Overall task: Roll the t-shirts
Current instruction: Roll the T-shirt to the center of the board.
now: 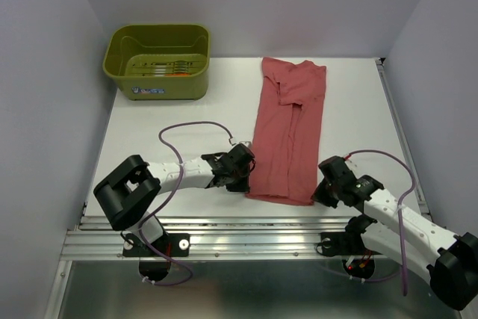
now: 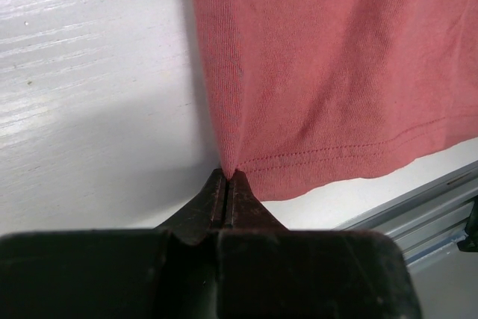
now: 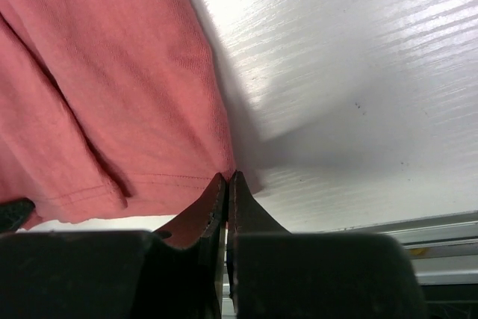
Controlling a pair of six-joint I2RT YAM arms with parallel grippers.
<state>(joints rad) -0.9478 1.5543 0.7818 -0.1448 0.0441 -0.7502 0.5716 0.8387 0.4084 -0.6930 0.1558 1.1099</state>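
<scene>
Muted rose-red t-shirt (image 1: 287, 128), folded lengthwise into a long narrow strip, lies flat on the white table (image 1: 187, 121). It's soft fine-knit cloth with a double-stitched hem and layered fold edges. Left gripper (image 2: 228, 178) is clenched on the hem's left corner, the cloth spreading up and right from its tips. Right gripper (image 3: 228, 178) is clenched on the hem's right corner, the cloth up and left of its tips. Fingers are black, matte and tapered. The tabletop is glossy with streaky grain.

White table (image 1: 187, 110); pale grey walls (image 1: 299, 5)
</scene>
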